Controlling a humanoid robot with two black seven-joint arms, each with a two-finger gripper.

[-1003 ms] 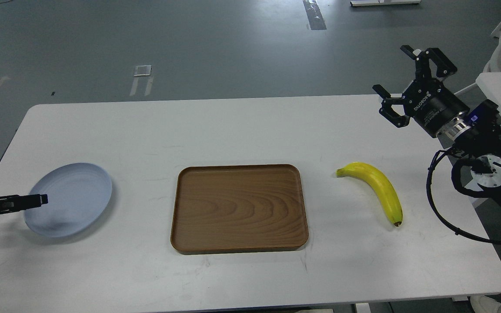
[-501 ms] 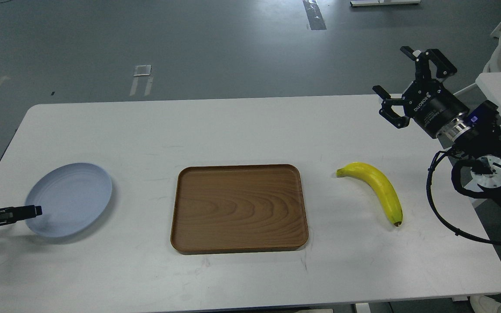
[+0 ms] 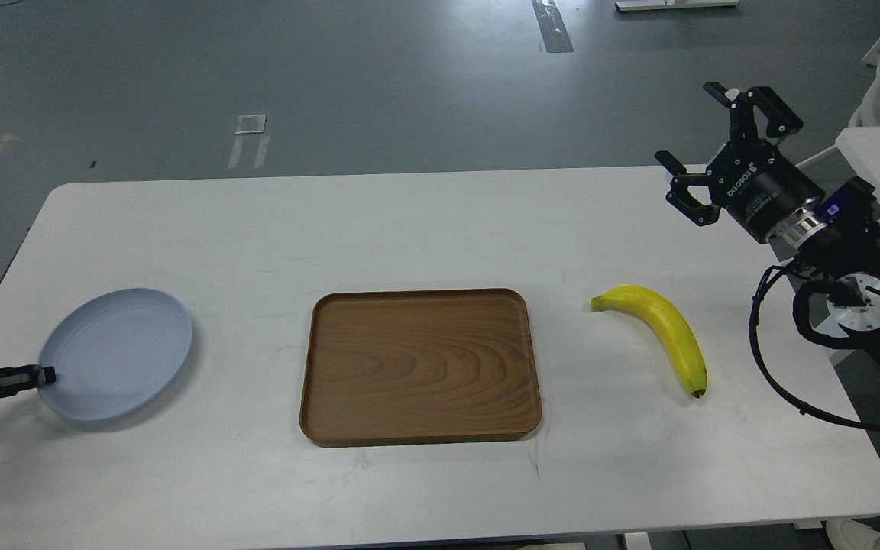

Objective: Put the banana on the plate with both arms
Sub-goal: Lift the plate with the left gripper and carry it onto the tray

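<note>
Two spread black right fingers hang empty above the white worktop's far corner; the left fingers grip the pale blue-grey round plate's rim. The curved yellow banana lies right of the brown wooden tray.

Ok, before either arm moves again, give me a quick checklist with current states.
1. Banana free on the table, right of the tray: ok.
2. Right gripper open, raised, clear of the banana: ok.
3. Left gripper at the plate's near-left rim: ok.
4. Left grip actually closed on the plate: ok.
5. Plate empty, ready for fruit: ok.
6. Plate lying flat: ok.
</note>
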